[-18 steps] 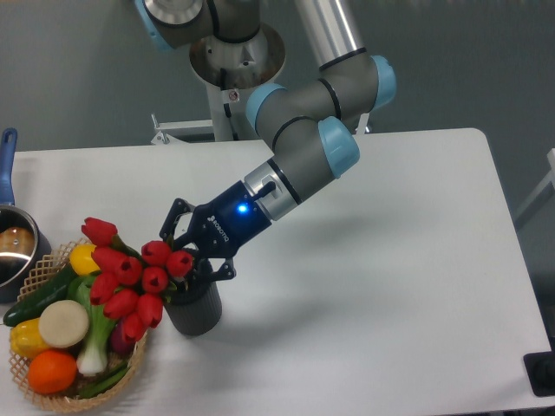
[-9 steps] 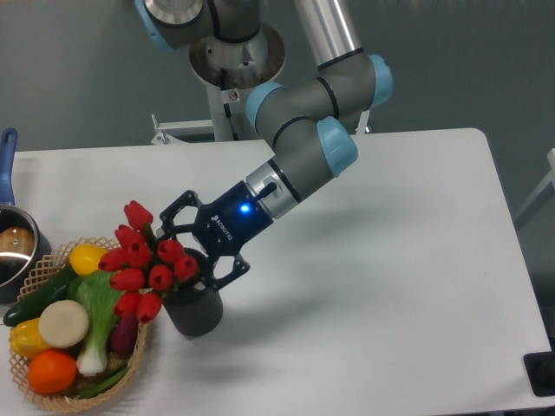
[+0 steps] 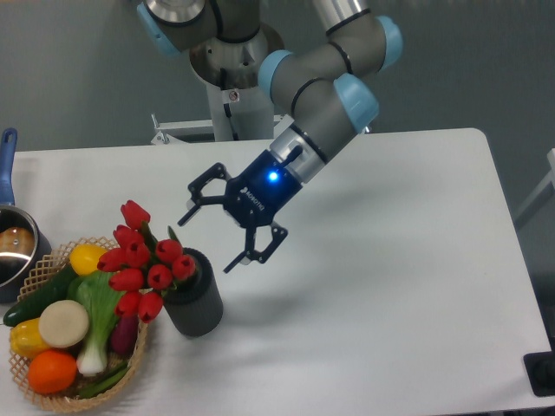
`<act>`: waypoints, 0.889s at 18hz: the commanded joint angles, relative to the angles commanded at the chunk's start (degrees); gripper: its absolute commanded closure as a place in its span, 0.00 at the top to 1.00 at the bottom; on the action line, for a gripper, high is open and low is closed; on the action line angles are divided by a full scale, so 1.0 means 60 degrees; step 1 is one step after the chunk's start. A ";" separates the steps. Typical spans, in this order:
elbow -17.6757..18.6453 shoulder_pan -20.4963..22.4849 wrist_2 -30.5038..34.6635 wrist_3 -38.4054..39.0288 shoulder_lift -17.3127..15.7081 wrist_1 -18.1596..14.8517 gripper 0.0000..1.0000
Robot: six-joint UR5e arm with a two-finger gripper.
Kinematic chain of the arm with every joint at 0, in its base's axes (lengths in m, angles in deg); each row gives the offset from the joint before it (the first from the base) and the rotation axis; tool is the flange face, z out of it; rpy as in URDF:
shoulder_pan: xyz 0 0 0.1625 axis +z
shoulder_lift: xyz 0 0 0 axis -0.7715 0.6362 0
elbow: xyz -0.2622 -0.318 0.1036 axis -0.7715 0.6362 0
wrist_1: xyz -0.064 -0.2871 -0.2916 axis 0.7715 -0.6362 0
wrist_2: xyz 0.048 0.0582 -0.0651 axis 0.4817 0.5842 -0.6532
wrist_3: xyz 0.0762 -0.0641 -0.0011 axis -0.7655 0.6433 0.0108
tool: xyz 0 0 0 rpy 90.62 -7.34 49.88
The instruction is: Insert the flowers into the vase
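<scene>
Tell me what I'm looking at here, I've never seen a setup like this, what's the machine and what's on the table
This is a robot arm, grey tubes with light blue joints, seen by one fixed camera looking down at a white table from the front. At the arm's end is a black two-finger claw, its fingers spread open and holding nothing. Just below and left of it stands a dark grey vase with a bunch of red tulips in it, leaning left over a wicker basket. The basket holds vegetables and fruit, including an orange, a yellow lemon and a leafy white-stalked vegetable. At the far left edge sits a steel pot with a blue handle.
</scene>
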 joint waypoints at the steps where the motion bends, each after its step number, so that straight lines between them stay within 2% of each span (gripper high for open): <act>1: 0.0000 0.0177 0.0015 0.0000 -0.0059 0.0000 1.00; 4: -0.0087 0.0734 0.0321 -0.0015 -0.0104 0.0000 1.00; 7: -0.0277 0.1115 0.1519 -0.0073 -0.0118 0.0015 1.00; 12: -0.1301 0.1438 0.4680 -0.0088 -0.0031 -0.0015 1.00; 15: -0.1362 0.1468 0.6716 -0.0423 0.0028 -0.0058 1.00; 16: -0.1290 0.1482 0.7841 -0.0976 0.0101 -0.0059 1.00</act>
